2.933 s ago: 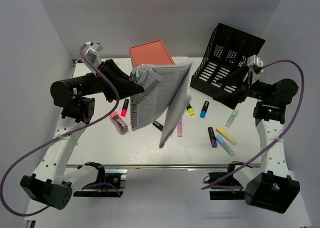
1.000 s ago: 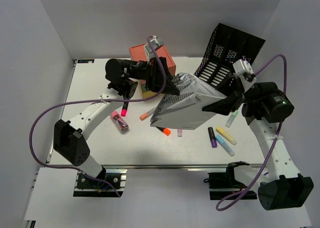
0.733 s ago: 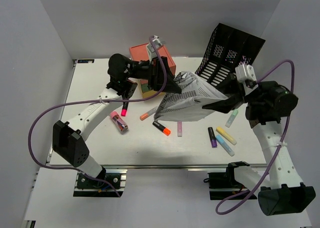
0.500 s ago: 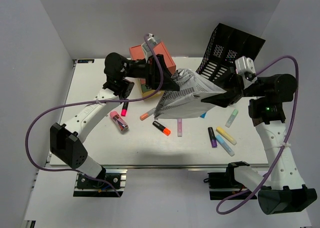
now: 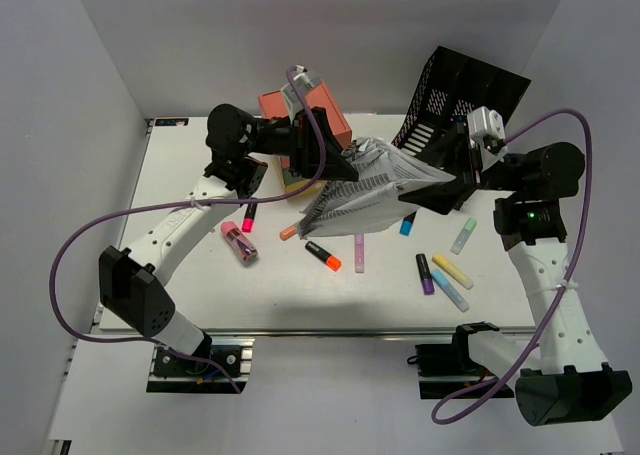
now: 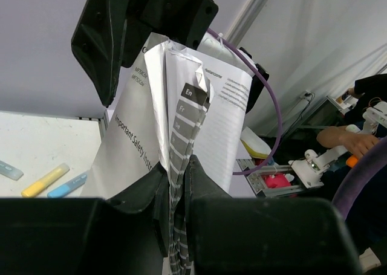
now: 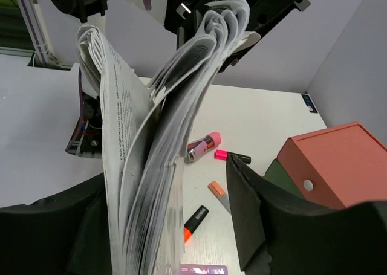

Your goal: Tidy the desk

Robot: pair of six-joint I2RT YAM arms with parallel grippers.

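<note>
The desk (image 5: 180,275) is a white tabletop with a metal rail at the front. A grey-and-white printed booklet (image 5: 365,190) hangs in the air above its middle, between both grippers. My left gripper (image 5: 338,163) is shut on the booklet's tabbed page edges (image 6: 181,118), its fingers (image 6: 202,190) pinching the paper. My right gripper (image 5: 440,190) is at the booklet's right end. In the right wrist view its jaws stand wide, the booklet (image 7: 145,166) lies against the left finger, and a gap separates it from the right finger (image 7: 248,214).
A black file rack (image 5: 460,95) stands at the back right, and a red drawer unit (image 5: 310,115) at the back centre. Several highlighters lie loose: orange (image 5: 323,256), pink (image 5: 238,243), blue (image 5: 407,223), purple (image 5: 425,273), yellow (image 5: 452,271).
The left arm swung from the left to the back centre with the booklet. The booklet went from hanging open to held level between both grippers, lowering slightly. The right gripper rose toward it.
</note>
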